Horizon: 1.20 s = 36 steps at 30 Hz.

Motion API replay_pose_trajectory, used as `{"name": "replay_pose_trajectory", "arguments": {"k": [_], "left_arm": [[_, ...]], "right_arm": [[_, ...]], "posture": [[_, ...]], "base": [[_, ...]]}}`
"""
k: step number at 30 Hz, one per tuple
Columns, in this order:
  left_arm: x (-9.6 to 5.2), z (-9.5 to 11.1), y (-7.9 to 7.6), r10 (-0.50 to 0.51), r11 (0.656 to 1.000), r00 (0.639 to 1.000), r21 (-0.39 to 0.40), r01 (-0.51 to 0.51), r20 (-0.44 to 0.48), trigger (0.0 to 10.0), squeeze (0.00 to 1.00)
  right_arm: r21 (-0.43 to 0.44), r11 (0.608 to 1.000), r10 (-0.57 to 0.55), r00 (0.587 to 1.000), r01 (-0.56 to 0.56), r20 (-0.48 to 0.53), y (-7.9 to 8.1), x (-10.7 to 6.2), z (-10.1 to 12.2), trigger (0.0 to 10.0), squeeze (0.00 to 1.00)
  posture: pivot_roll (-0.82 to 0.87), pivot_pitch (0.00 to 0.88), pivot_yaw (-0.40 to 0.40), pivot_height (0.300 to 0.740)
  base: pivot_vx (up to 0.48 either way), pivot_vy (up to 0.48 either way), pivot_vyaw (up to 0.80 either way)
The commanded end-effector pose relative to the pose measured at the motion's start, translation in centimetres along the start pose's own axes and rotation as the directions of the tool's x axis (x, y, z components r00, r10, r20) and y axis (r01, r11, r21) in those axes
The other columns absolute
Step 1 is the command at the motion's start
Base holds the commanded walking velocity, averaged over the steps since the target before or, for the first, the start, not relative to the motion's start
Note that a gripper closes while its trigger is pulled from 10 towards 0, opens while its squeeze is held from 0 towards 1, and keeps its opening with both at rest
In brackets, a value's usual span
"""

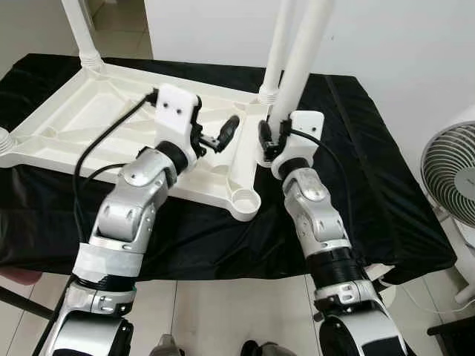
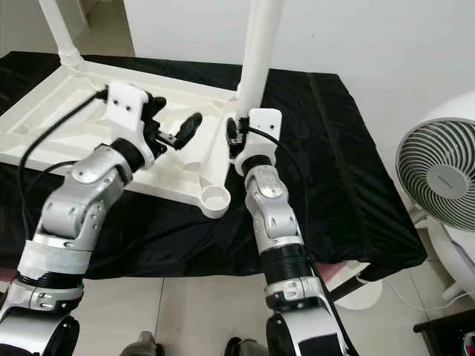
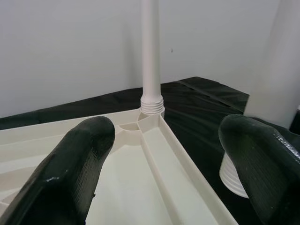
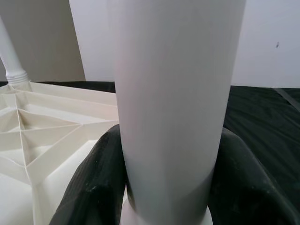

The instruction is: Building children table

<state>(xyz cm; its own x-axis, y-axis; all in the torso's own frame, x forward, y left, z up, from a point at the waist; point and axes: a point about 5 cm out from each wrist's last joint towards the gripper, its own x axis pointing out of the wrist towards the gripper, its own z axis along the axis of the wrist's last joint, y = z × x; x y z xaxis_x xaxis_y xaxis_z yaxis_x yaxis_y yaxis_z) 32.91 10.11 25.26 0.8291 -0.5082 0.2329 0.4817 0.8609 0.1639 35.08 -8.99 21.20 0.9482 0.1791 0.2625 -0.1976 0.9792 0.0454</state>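
The children's tabletop [image 1: 111,126] lies upside down on a bench [image 1: 356,193] draped in black cloth, its ribbed white underside facing up.

The right hand [image 1: 271,137] grips a white table leg [image 1: 300,63] low down, near its threaded end. In the right wrist view both black fingers [image 4: 91,187] press against the sides of the leg, one on each side, so this hand is closed around it. The leg stands nearly upright and leans slightly. Just beside the hand, toward the robot, the empty round socket [image 1: 243,202] at the tabletop's near corner sits open. The held leg's base is beside the tabletop's right edge rather than in that socket; whether it touches the cloth cannot be told.

Just beyond the right hand, a second leg [image 1: 276,52] already stands in the far right corner of the tabletop.

The left hand [image 1: 223,137] hovers over the underside of the tabletop with its fingers [image 3: 70,178] spread wide and nothing between them. From this hand, the standing far corner leg lies straight ahead, and the held leg is close by on its right side. Another fitted leg [image 1: 80,30] rises from the far left corner, well away to the left hand's far left.

A white floor fan [image 1: 449,178] stands on the floor beyond the right arm, past the bench's end.
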Motion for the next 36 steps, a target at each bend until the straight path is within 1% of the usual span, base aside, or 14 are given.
{"name": "replay_pose_trajectory", "arguments": {"k": [1, 4, 7, 9, 10, 11, 14, 16, 22, 25, 26, 28, 31, 36], "left_arm": [[0.0, -0.2, -0.6, -0.061, 0.998, 0.998, 0.01, 0.061, -0.003, 10.0, 0.0], [-0.1, -0.6, -0.8, -0.065, 0.998, 0.998, 0.009, 0.065, -0.011, 10.0, 0.0], [-1.1, -3.0, -1.8, -0.122, 0.983, 0.988, 0.128, 0.134, -0.1, 10.0, 0.0], [-1.1, -3.0, -1.8, -0.122, 0.983, 0.988, 0.128, 0.134, -0.1, 10.0, 0.0], [-1.4, -3.7, -1.9, -0.144, 0.973, 0.982, 0.166, 0.163, -0.12, 10.0, 0.0], [-1.8, -4.4, -1.9, -0.17, 0.964, 0.974, 0.177, 0.196, -0.151, 10.0, 0.0], [-2.1, -4.9, -1.8, -0.192, 0.955, 0.966, 0.192, 0.224, -0.171, 10.0, 0.0], [-2.7, -5.9, -1.7, -0.221, 0.935, 0.952, 0.233, 0.268, -0.211, 10.0, 0.0], [-3.2, -6.6, -1.8, -0.239, 0.92, 0.94, 0.254, 0.3, -0.243, 10.0, 0.0], [-4.0, -7.4, -2.1, -0.311, 0.886, 0.908, 0.259, 0.384, -0.282, 10.0, 0.0], [-4.0, -7.4, -2.1, -0.311, 0.886, 0.908, 0.259, 0.384, -0.282, 10.0, 0.0], [-4.2, -8.2, -1.9, -0.314, 0.845, 0.891, 0.332, 0.42, -0.327, 10.0, 0.0], [-4.4, -8.9, -2.0, -0.343, 0.826, 0.871, 0.328, 0.458, -0.352, 10.0, 0.0], [-4.5, -9.4, -2.2, -0.374, 0.81, 0.848, 0.314, 0.496, -0.376, 10.0, 0.0]], "right_arm": [[-0.004, 1.0, 0.016, 0.999, -0.016, 0.032, 0.2, -0.1, 0.5, 10.0, 0.0], [-0.001, 1.0, 0.023, 0.999, -0.023, 0.04, 0.0, -0.3, 0.5, 10.0, 0.0], [0.005, 1.0, 0.018, 0.999, -0.018, 0.035, -0.7, -1.2, 0.2, 10.0, 0.0], [0.005, 1.0, 0.018, 0.999, -0.018, 0.035, -0.7, -1.2, 0.2, 10.0, 0.0], [0.004, 1.0, 0.017, 0.999, -0.017, 0.032, -0.8, -1.3, 0.2, 10.0, 0.0], [0.001, 1.0, 0.015, 0.999, -0.015, 0.031, -1.0, -1.4, 0.2, 10.0, 0.0], [-0.001, 1.0, 0.014, 0.999, -0.014, 0.034, -1.1, -1.5, 0.2, 10.0, 0.0], [-0.01, 1.0, 0.004, 0.999, -0.004, 0.041, -1.6, -1.7, 0.4, 10.0, 0.0], [-0.022, 1.0, -0.013, 0.999, 0.014, 0.048, -2.3, -1.9, 0.6, 10.0, 0.0], [-0.045, 0.998, -0.041, 0.998, 0.043, 0.048, -3.6, -2.3, 0.7, 10.0, 0.0], [-0.045, 0.998, -0.041, 0.998, 0.043, 0.048, -3.6, -2.3, 0.7, 10.0, 0.0], [-0.055, 0.997, -0.051, 0.998, 0.053, 0.043, -4.0, -2.5, 0.6, 10.0, 0.0], [-0.067, 0.996, -0.053, 0.998, 0.056, 0.039, -4.2, -2.7, 0.6, 10.0, 0.0], [-0.077, 0.995, -0.056, 0.998, 0.058, 0.037, -4.4, -2.9, 0.6, 10.0, 0.0]], "posture": [[0.11, 0.074, -0.045, 0.74], [0.11, 0.075, -0.042, 0.74], [0.12, 0.079, -0.042, 0.74], [0.12, 0.079, -0.042, 0.74], [0.13, 0.079, -0.042, 0.74], [0.13, 0.078, -0.039, 0.74], [0.13, 0.078, -0.038, 0.74], [0.12, 0.076, -0.035, 0.74], [0.12, 0.074, -0.033, 0.74], [0.11, 0.073, -0.029, 0.74], [0.11, 0.073, -0.029, 0.74], [0.11, 0.071, -0.027, 0.74], [0.1, 0.07, -0.024, 0.74], [0.09, 0.069, -0.02, 0.74]], "base": [[0.0, 0.0, 0.0], [0.0, 0.0, 0.0], [0.0, 0.0, 0.0], [0.0, 0.0, 0.0], [0.0, 0.0, 0.0], [0.0, 0.0, 0.0], [0.0, 0.0, 0.0], [0.0, 0.0, 0.0], [0.0, 0.0, 0.0], [0.0, 0.0, 0.0], [0.0, 0.0, 0.0], [0.0, 0.0, 0.0], [0.0, 0.0, 0.0], [0.0, 0.0, 0.0]]}}
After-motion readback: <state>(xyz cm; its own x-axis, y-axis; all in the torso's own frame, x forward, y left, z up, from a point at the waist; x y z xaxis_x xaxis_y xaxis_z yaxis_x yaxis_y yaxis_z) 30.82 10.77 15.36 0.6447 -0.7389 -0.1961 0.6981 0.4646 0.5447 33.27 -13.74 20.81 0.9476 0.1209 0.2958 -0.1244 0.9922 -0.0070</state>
